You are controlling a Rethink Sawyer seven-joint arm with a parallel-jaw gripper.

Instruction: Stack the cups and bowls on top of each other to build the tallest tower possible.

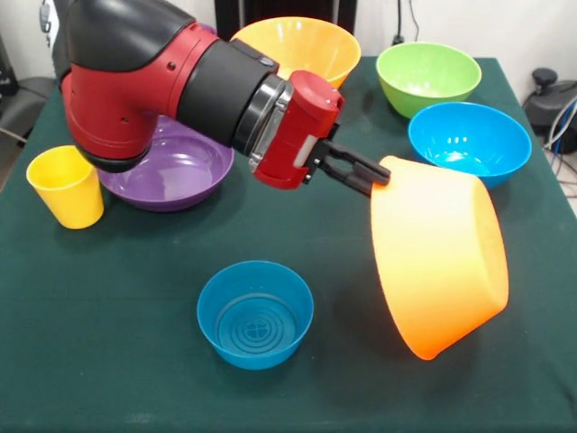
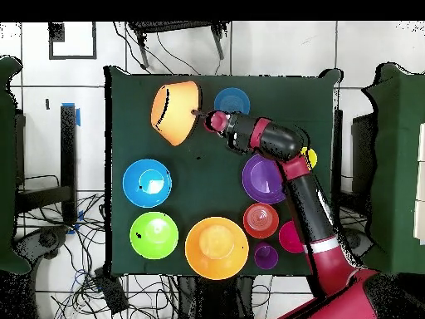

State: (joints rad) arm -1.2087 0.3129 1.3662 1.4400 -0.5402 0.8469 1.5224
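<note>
My gripper (image 1: 377, 175) (image 2: 199, 114) is shut on the rim of a large orange bowl (image 1: 440, 271) (image 2: 174, 112), which hangs steeply tilted with its base facing sideways. A second large orange bowl (image 1: 297, 45) (image 2: 217, 247), the green bowl (image 1: 428, 77) (image 2: 153, 234), blue bowl (image 1: 469, 140) (image 2: 147, 183), wide purple bowl (image 1: 171, 171) (image 2: 262, 179) and small teal bowl (image 1: 255, 314) (image 2: 232, 100) each stand alone. The yellow cup (image 1: 65, 187) (image 2: 310, 156) stands beside the purple bowl. The overhead view also shows the orange-red bowl (image 2: 261, 220), pink-red bowl (image 2: 290, 238) and purple cup (image 2: 266, 256). No tower shows.
The green table cloth (image 1: 108, 343) (image 2: 124, 108) ends close behind the teal bowl in the overhead view. My arm (image 1: 171, 81) (image 2: 307, 199) crosses above the purple bowl. Cables and chair legs (image 2: 174, 37) lie on the floor around the table.
</note>
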